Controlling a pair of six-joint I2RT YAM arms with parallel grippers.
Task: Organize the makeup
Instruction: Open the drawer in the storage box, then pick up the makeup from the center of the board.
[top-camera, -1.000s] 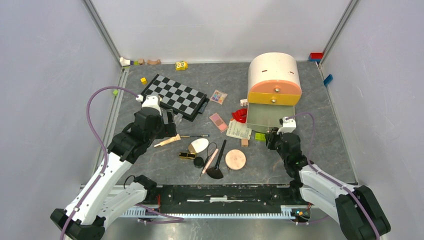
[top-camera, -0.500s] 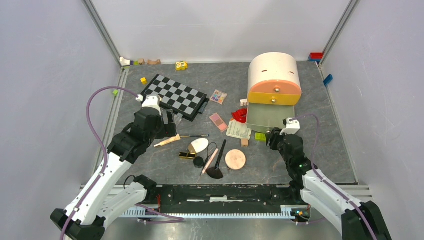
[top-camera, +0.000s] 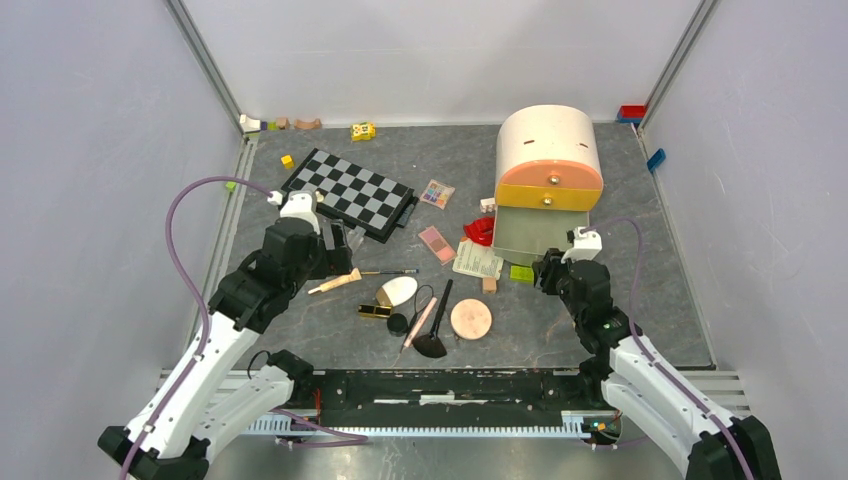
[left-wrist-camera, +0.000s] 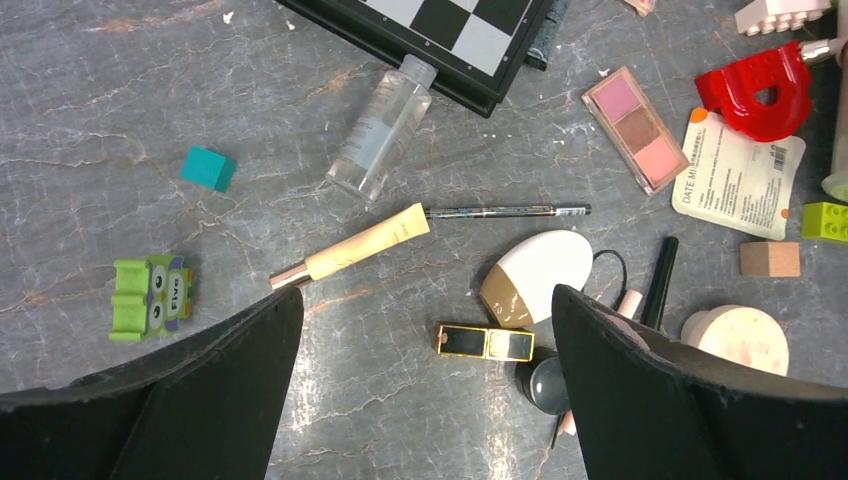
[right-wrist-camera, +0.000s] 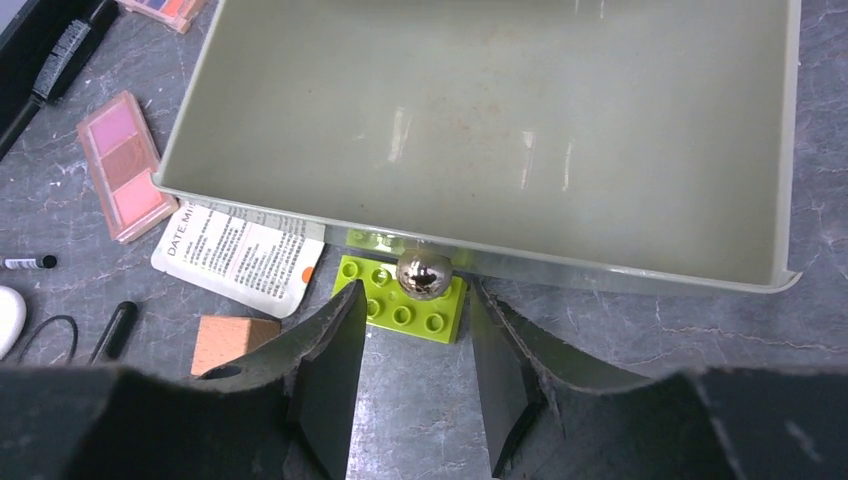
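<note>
Partly, the empty wide-open left gripper (left-wrist-camera: 425, 300) hides the compact (left-wrist-camera: 748, 338); the right gripper (right-wrist-camera: 418, 295) stands half-open, empty.

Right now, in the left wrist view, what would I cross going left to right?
Green owl block → teal cube → clear bottle → black-gold tube → pink palette → wooden block.

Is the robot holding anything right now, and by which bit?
Nothing is held. The left gripper is wide open above the table. The right gripper is open around the silver knob of the drawer, not pinching it.
</note>
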